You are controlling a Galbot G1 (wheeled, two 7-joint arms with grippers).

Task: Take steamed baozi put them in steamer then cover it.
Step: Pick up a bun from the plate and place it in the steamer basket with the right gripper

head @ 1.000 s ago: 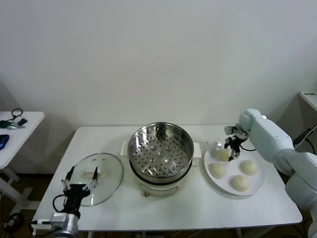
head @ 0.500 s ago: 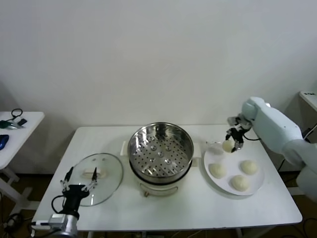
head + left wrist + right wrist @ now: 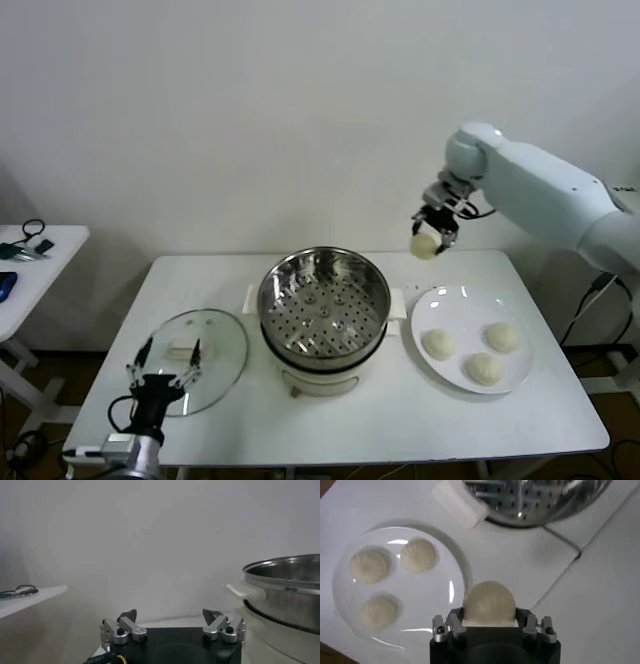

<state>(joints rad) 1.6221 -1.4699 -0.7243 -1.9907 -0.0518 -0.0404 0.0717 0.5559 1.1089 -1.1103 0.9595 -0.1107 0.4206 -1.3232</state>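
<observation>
Taking the steamer point(image 3: 324, 312) as the landmark and working outward from the robot's side: nearest the robot, to the steamer's left and above the table near its front edge, the left gripper point(image 3: 162, 362) waits with its fingers spread wide and nothing between them, just in front of the glass lid point(image 3: 199, 346) that lies flat on the table point(image 3: 400, 420). The steamer itself stands with its perforated tray bare, no bun in it yet. Just to its right, the white plate point(image 3: 515, 375) carries three baozi point(image 3: 438, 344), close to the steamer's side handle point(image 3: 458, 503). Farthest back, above and to the right of the steamer's rim, the right gripper point(image 3: 431, 234) is closed on the fourth baozi point(image 3: 424, 245), carried high over the table. The risks, as I judge them, sit mostly with this held bun: it is soft and rounded, pinched near its top, so a quick swing toward the pot could let it slip and fall onto the table or the rim instead of the tray. Releasing from too high could make it bounce or roll against the wall. A tight squeeze might also dent it.
</observation>
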